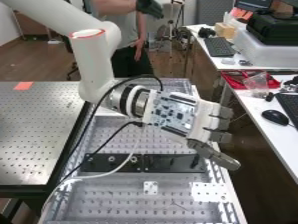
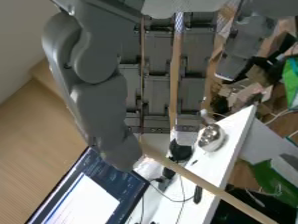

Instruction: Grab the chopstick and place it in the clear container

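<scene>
Above and reaching past one long edge of the perforated metal table, the hand hangs from the white arm, fingers directed outward and thumb slanting downward. In the wrist view, the hand pinches one end of the chopstick between thumb and fingers; the fingers lie nearly straight and side by side. The slender wooden rod projects obliquely from the thumb's tip, its free length crossing in front of a white table top. Also shown are a monitor near the thumb and a rounded shiny object on that white top. On the metal table, black plates lie below the arm's cables; a small white bracket and a larger white perforated plate sit apart from each other. A black mouse rests on the side table.
</scene>
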Tool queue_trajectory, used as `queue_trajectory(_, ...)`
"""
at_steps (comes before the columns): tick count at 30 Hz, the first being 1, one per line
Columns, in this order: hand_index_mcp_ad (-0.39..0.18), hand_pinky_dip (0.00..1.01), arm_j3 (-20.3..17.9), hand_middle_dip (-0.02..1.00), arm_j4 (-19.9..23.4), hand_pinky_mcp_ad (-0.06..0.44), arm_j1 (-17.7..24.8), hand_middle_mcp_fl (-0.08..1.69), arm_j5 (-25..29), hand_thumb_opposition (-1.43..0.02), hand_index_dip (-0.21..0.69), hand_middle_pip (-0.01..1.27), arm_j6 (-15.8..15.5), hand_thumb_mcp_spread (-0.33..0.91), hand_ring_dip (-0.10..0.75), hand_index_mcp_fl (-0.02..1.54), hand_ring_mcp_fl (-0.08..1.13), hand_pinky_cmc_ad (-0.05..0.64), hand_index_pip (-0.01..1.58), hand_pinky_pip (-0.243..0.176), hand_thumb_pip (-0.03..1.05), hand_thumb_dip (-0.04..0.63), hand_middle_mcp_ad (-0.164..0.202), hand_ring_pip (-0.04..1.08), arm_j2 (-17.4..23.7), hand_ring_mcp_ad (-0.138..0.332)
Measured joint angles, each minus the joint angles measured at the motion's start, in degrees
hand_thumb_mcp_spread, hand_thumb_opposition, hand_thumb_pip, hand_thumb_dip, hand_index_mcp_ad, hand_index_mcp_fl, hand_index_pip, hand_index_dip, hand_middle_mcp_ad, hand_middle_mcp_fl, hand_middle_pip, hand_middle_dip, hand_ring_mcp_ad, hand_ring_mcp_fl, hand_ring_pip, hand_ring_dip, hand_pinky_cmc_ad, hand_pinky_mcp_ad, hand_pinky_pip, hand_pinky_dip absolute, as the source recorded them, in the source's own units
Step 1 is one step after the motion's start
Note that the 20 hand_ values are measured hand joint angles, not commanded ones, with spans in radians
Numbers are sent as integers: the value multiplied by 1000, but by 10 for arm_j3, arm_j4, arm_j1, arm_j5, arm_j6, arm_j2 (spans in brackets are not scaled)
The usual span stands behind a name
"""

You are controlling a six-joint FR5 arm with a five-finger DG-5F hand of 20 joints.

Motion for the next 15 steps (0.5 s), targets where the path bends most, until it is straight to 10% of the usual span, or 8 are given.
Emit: queue_trajectory(15,-37,180,40,672,-85,269,4,1051,8,-1019,7,555,-51,681,524,871,946,344,1051,65,506,297,-19,93,43,26)
